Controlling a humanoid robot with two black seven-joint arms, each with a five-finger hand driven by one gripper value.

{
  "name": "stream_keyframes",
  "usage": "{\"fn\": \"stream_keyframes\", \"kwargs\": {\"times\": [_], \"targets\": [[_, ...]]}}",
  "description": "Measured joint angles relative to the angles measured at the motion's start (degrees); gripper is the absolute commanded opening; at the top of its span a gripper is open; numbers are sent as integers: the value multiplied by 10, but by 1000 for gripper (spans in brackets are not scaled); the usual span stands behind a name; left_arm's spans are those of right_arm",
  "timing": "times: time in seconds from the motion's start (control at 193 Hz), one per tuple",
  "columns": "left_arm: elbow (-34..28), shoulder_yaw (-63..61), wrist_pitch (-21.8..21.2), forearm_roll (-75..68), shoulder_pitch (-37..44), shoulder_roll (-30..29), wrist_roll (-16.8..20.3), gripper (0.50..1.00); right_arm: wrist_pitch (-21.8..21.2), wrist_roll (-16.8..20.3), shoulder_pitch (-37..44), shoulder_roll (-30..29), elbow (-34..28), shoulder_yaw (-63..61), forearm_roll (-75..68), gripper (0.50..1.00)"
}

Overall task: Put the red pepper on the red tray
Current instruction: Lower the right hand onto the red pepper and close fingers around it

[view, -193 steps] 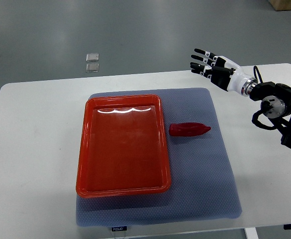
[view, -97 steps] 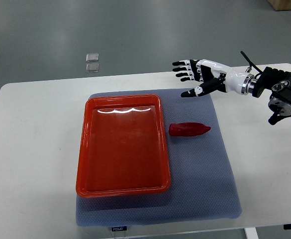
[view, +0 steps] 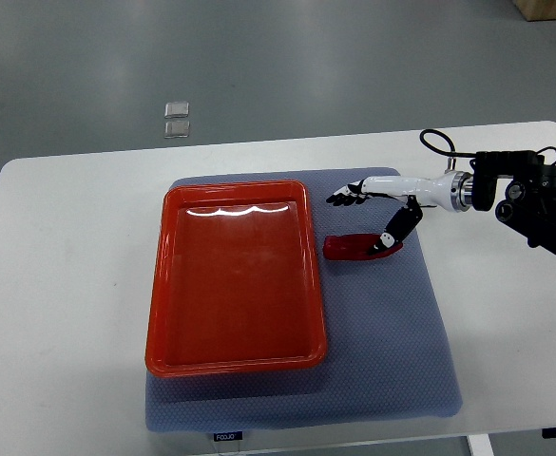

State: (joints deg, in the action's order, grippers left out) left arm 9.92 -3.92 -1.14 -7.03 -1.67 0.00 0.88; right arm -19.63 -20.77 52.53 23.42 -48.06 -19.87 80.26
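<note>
Since half a second earlier the right hand [view: 377, 204] had swung down and in from above the far edge of the mat, and now it sat right over the red pepper [view: 358, 247]. Fingers [view: 346, 198] were spread and reaching out past the pepper's far side, pointing toward the red tray [view: 161, 285], while the thumb [view: 397, 226] dropped down the other way and its tip looked like it was touching the pepper's pointed end, though I couldn't say for sure it made contact. Nothing was actually pinched yet, so the hand was open around it rather than gripping. The pepper itself hadn't budged: glossy, deep red, long and tapered, lying flat on its side with the blunt end toward the tray and the tip under the thumb. It sat just beside the tray's right rim, apart from it, on the grey-blue mat [view: 392, 361]. Tray was a shiny red-orange rectangle with a raised lip, off to the fingertip side of the hand. All of it was on the white table [view: 68, 285], with the arm coming in from the right edge.
</note>
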Motion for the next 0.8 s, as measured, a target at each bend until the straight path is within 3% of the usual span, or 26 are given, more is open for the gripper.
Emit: {"fn": "stream_keyframes", "kwargs": {"times": [0.098, 0.28, 0.543, 0.802], "targets": [[0, 0, 0, 0, 0, 0, 0, 1000, 38, 17, 0, -11, 0, 27, 11, 913], [0, 0, 0, 0, 0, 0, 0, 1000, 47, 24, -1, -13, 0, 40, 14, 893], [0, 0, 0, 0, 0, 0, 0, 1000, 47, 39, -1, -14, 0, 40, 14, 660], [0, 0, 0, 0, 0, 0, 0, 1000, 46, 42, 0, -14, 0, 41, 14, 558]]}}
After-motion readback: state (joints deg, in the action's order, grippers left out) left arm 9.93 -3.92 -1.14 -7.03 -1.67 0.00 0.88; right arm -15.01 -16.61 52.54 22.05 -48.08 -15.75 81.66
